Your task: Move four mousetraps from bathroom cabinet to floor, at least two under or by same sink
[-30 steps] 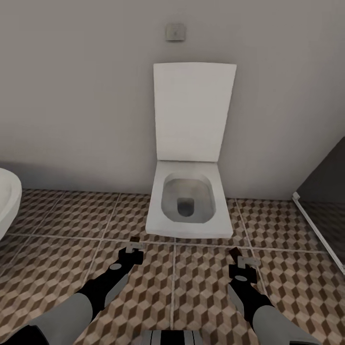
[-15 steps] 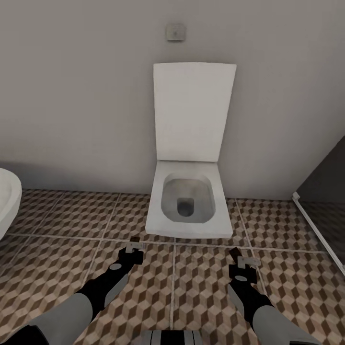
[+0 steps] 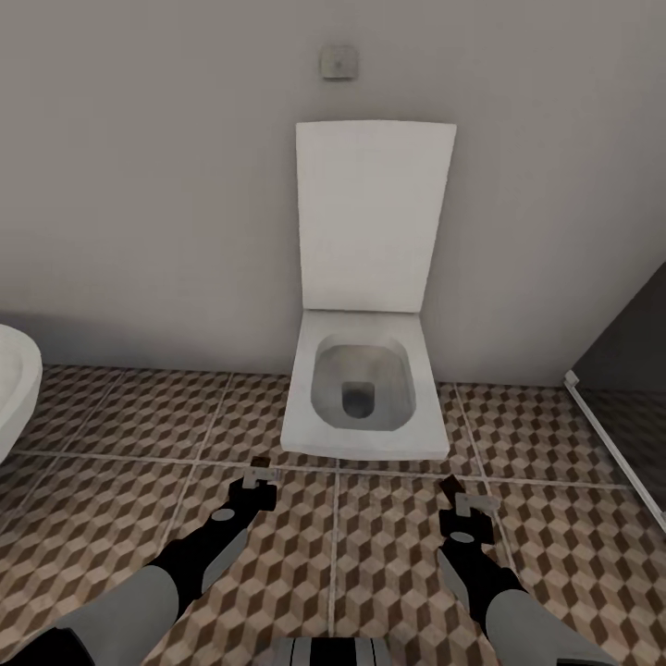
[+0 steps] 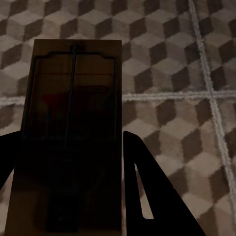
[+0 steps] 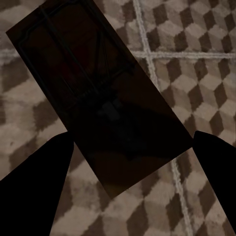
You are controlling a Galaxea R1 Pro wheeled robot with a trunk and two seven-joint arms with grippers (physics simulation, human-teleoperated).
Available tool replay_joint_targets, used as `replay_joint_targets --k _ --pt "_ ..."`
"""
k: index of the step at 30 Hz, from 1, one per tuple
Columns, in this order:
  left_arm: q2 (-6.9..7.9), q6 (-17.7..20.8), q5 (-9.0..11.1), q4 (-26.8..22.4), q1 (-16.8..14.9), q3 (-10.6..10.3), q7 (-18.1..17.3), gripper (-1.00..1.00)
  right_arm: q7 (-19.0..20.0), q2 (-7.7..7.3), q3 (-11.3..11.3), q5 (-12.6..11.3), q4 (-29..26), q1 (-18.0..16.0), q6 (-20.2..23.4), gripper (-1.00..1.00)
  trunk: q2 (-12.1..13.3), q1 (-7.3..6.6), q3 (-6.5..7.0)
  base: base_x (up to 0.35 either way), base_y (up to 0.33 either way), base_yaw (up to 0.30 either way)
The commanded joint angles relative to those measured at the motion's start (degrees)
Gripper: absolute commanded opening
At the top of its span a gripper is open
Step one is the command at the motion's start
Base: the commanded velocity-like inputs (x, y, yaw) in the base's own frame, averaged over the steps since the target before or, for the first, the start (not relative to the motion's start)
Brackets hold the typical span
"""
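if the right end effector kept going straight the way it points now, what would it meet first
Probably the bathroom floor: the right end effector, shut on a mousetrap, looks down at bare tiles. Further ahead stands the toilet; depth is unclear.

A plain, pale grey wall (image 3: 157, 185) runs across the back of the room, evenly and softly lit. High on it sits a small square grey flush plate (image 3: 339, 61). Directly below, a white rectangular wall-hung toilet (image 3: 363, 388) stands with its flat square lid (image 3: 373, 213) raised upright against the wall and its grey bowl open. The floor of large square tiles printed with brown, beige and white cubes (image 3: 129, 435), split by pale grout lines, meets the wall in a straight edge. At the left edge curves the rim of a white rounded fixture (image 3: 17, 379). At the right, a dark glass panel with a pale bottom rail (image 3: 615, 444) runs diagonally over the tiles.
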Motion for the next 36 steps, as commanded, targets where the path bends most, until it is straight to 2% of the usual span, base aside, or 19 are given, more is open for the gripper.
replay_joint_targets --k 1,12,36 --pt "0.06 -0.2 0.4 -0.1 0.0 -0.5 0.4 -1.0 0.3 0.09 -0.6 0.5 0.0 0.0 -0.1 -1.0 0.0 -0.01 -0.04 0.0 0.0 -0.041" --pt "0.05 -0.1 0.4 -0.1 0.0 -0.5 0.2 -1.0 -0.3 0.15 -0.8 0.9 0.0 -0.1 -0.4 -1.0 0.0 -0.01 0.07 0.0 0.0 -0.14" --pt "0.05 -0.2 0.4 -0.1 0.0 -0.4 0.2 -1.0 -0.2 0.34 -0.5 1.1 -0.1 0.0 -0.6 -1.0 0.0 -0.01 0.07 0.0 -0.053 -0.007"
